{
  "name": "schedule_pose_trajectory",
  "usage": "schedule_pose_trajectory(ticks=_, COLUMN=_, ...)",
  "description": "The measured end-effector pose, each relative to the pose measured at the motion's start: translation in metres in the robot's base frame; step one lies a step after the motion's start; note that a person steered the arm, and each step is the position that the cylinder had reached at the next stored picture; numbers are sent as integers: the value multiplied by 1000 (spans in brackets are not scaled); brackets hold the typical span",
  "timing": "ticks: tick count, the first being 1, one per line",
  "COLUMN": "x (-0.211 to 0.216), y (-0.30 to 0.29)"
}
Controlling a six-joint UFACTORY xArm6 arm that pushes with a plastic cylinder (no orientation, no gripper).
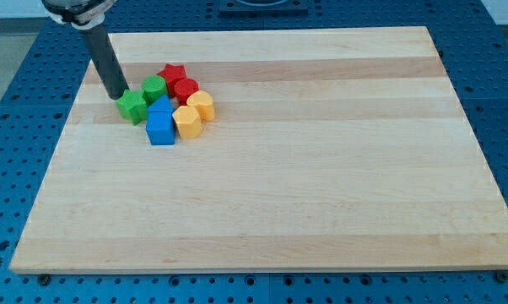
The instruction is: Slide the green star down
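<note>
Our arm carries no pincer, so no apart-or-together state applies: it ends in a dark rod whose upper part and mount are cut off by the view's top edge. My tip [119, 95] rests on the board, touching or just beside the upper-left face of the green star [133, 107]. Exact contact is hard to confirm.

The green star sits near the board's top-left corner, at the left end of a tight cluster. Its points are blunt and its outline reads poorly at this size.

The other blocks crowd together, edges partly hiding each other: a green cylinder [155, 88], a red star [173, 74], a red cylinder [185, 89], two yellow blocks [202, 105] [187, 122] and two blue blocks [161, 127] [161, 105].

The wooden board [321, 169] lies on a blue perforated table [18, 76].
</note>
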State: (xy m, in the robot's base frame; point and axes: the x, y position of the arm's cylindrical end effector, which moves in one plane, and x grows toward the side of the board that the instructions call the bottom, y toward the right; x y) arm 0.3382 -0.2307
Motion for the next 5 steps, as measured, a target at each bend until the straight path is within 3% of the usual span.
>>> schedule_pose_trajectory(ticks=3, x=-21, y=17)
schedule_pose_trajectory(ticks=5, x=1, y=17)
